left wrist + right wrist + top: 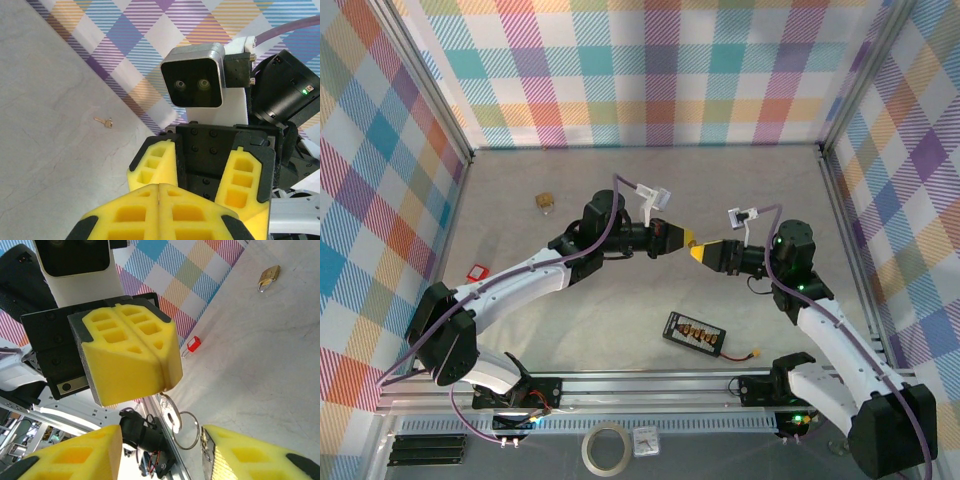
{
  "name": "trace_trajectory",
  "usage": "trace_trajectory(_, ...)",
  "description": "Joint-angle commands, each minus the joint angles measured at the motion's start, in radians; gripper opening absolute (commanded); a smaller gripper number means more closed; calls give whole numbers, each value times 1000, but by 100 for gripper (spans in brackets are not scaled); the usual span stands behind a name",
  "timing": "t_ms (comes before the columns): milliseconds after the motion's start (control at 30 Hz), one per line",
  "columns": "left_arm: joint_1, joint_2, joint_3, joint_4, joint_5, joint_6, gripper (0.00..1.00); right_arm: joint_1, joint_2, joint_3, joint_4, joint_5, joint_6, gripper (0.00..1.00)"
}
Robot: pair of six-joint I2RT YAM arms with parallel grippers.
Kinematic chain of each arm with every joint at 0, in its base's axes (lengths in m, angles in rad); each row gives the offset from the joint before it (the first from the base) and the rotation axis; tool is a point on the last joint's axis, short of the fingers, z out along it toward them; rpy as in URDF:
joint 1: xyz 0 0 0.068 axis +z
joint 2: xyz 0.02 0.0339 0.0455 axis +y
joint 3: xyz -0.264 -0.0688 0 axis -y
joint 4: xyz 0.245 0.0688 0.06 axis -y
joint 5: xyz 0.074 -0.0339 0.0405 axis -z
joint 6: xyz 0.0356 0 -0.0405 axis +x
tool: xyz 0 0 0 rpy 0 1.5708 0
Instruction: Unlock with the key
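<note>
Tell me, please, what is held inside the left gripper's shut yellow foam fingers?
A key on a metal ring: the left gripper has yellow foam fingers pressed flush together. The key pinched between them sticks out at the tips.

Enclosed on three sides by pastel plaid walls (650,70) in aluminium framing (436,85). Floored with a pale grey, faintly marbled tabletop (620,312). Lit evenly, with only faint shadows.

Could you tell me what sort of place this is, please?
Probably a robot lab test cell: plaid-printed walls on an aluminium frame enclose a grey table, with the left arm and right arm bolted to a rail at its near edge.
</note>
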Motion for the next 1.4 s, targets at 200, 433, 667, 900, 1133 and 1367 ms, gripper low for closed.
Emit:
trace_trajectory(200, -16, -43, -35, 80, -20, -16, 0, 14, 19, -5, 87, 9, 33, 36)
trace_trajectory(433, -23, -43, -44, 93, -39, -19, 0, 21, 22, -9, 110, 22, 51, 32)
trace_trajectory(667, -23, -40, -58, 129, -70, -39, 0, 30, 28, -18, 118, 16, 60, 31)
trace_trajectory(900, -25, -31, -78, 194, -80, -73, 0, 35, 22, -24, 126, 25, 67, 26)
trace_trajectory(1133, -25, -22, -92, 228, -64, -89, 0, 35, 22, -18, 123, 32, 69, 23)
trace_trajectory(1367, -24, -25, -110, 241, -55, -96, 0, 35, 27, -11, 120, 46, 66, 28)
